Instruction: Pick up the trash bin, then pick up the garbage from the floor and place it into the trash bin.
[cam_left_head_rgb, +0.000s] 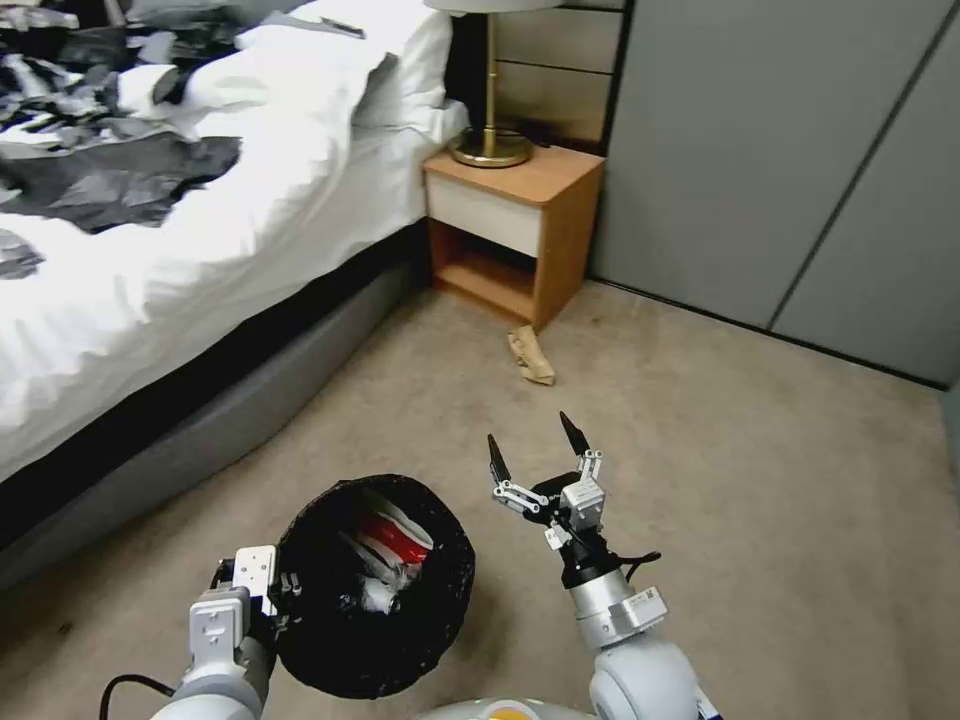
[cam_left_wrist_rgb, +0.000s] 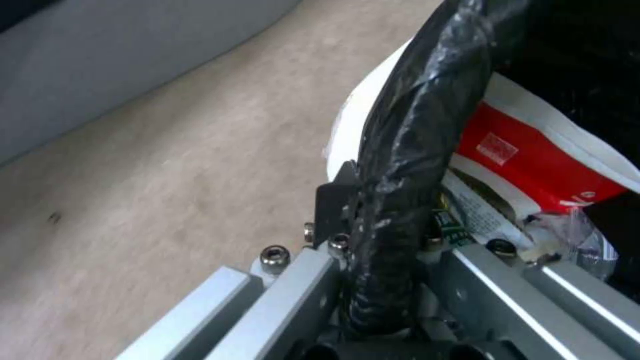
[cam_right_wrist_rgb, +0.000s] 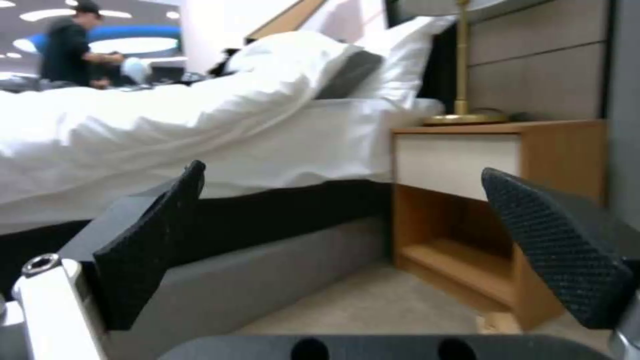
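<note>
So the left tool (cam_left_head_rgb: 275, 590) is clamping down on the rim of the trash bin (cam_left_head_rgb: 372, 585), holding it low in front of the robot, just above the carpet. In the left wrist view you can see the bin's black bag rim (cam_left_wrist_rgb: 407, 165) pinched between the metal fingers, with a bit of the white bucket wall showing beside it. Inside the bin a red-white packet (cam_left_head_rgb: 395, 540) is lying next to some crumpled clear plastic and a printed wrapper.

The right tool (cam_left_head_rgb: 535, 450) is hanging in the air just right of the bin, its black-tipped fingers (cam_right_wrist_rgb: 157, 240) spread wide apart with nothing between them, pointing toward the nightstand (cam_left_head_rgb: 515, 225).

A brown paper bag (cam_left_head_rgb: 530, 357) is lying on the carpet right by the nightstand's front corner, well ahead of the right tool. The bed (cam_left_head_rgb: 180, 230) is sitting off to the left with white sheets and some dark stuff piled on top.
</note>
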